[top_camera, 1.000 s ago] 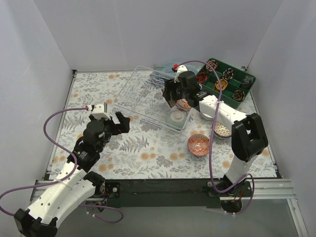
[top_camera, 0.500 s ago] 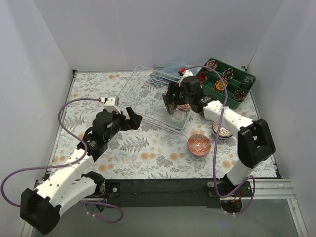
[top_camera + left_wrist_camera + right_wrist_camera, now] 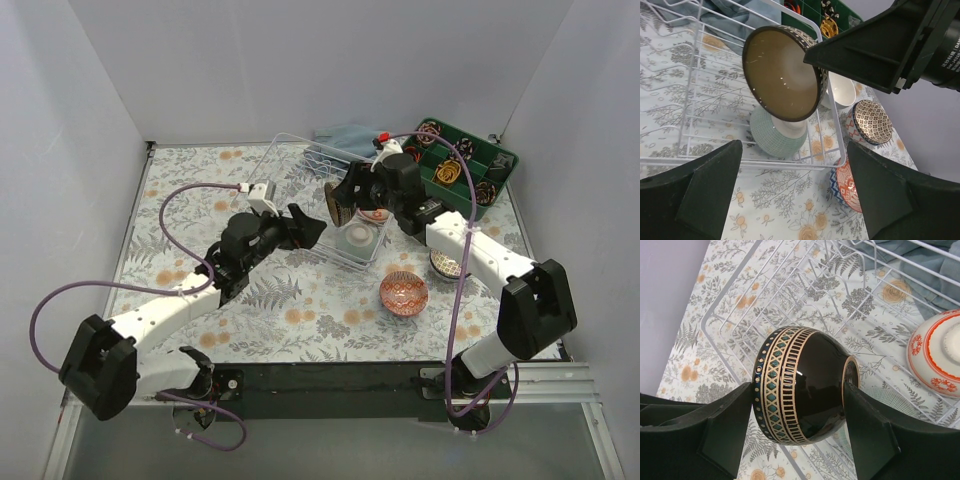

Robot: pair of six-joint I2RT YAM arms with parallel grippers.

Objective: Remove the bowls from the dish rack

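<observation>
A black patterned bowl, tipped on its side, is clamped between the fingers of the right gripper above the dish rack. A pale green bowl is seen inside the rack beneath it. The left gripper is held wide open and empty at the rack's near edge.

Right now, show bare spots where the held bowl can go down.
For the black bowl: the table left of the dish rack, and the near strip before the red bowl. Crowded: right of the rack, among red bowl, patterned bowl and green tray.
</observation>
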